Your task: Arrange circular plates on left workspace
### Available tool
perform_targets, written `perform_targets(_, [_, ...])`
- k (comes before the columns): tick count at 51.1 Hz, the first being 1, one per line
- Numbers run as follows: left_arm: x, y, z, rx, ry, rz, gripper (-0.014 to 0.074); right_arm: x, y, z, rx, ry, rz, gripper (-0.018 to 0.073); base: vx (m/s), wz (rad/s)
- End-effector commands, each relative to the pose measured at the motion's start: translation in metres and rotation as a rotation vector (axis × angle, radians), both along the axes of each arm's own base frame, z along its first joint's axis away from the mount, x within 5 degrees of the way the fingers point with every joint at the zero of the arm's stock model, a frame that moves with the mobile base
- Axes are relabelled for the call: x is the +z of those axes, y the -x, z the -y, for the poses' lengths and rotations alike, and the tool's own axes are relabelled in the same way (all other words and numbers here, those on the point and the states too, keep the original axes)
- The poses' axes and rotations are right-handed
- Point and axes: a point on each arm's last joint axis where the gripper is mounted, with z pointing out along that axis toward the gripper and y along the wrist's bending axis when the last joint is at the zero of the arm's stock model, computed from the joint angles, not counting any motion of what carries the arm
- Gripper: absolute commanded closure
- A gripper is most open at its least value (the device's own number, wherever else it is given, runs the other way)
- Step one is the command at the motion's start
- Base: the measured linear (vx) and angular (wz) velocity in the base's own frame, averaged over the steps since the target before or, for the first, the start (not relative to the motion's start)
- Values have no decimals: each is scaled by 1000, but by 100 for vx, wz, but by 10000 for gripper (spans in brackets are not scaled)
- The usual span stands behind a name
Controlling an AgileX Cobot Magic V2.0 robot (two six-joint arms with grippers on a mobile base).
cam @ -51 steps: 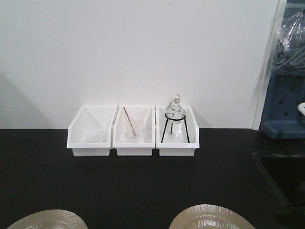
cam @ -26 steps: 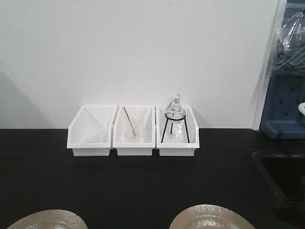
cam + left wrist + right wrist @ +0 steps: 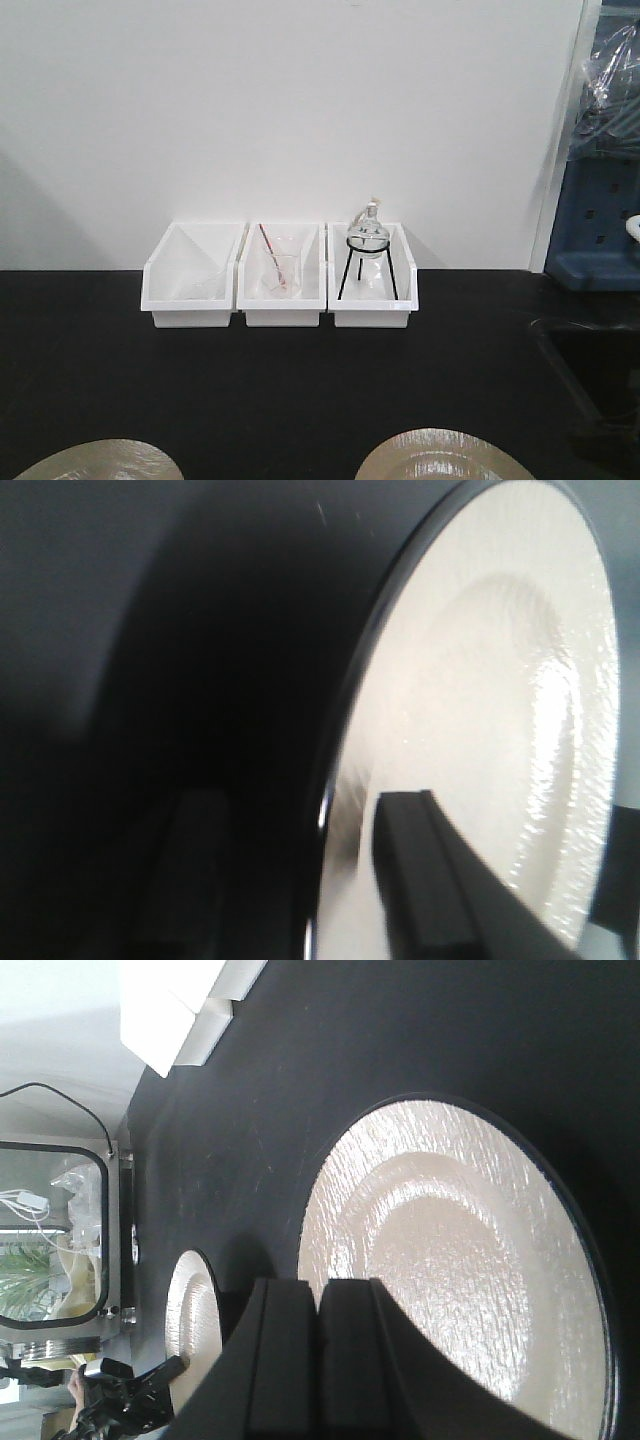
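Two round beige plates lie flat on the black countertop [image 3: 300, 390], cut off by the bottom edge of the front view: the left plate [image 3: 100, 460] and the right plate [image 3: 445, 455]. My left gripper [image 3: 305, 805] is open and straddles the left plate's [image 3: 480, 710] dark rim, with one finger [image 3: 430, 880] over the plate's face and the other over the counter outside the rim. My right gripper [image 3: 320, 1290] is shut and empty, to the right of the right plate [image 3: 450, 1260]. The left plate [image 3: 190, 1310] also shows beyond it in the right wrist view.
Three white bins stand against the back wall: the left bin [image 3: 190, 280], the middle bin [image 3: 282, 295] with a glass beaker, and the right bin [image 3: 372, 300] with a flask on a tripod. A recessed sink [image 3: 595, 370] is at the right.
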Motion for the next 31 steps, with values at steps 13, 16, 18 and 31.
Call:
perform_targets(13, [23,-14,10,-50,137,115,605,21,-3,-1,-4,-39,87,564,0,0])
perform_targets(16, [31,-20,15,-79,178,152,603,21,-3,-1,-4,-39,87,564,0,0])
perform_targets(18, [37,-25,19,-87,206,177,603,21,-3,-1,-4,-39,87,564,0,0])
perform_targets(31, [71,-69,60,-85,316,337,598,21,-3,-1,-4,-39,87,564,0,0])
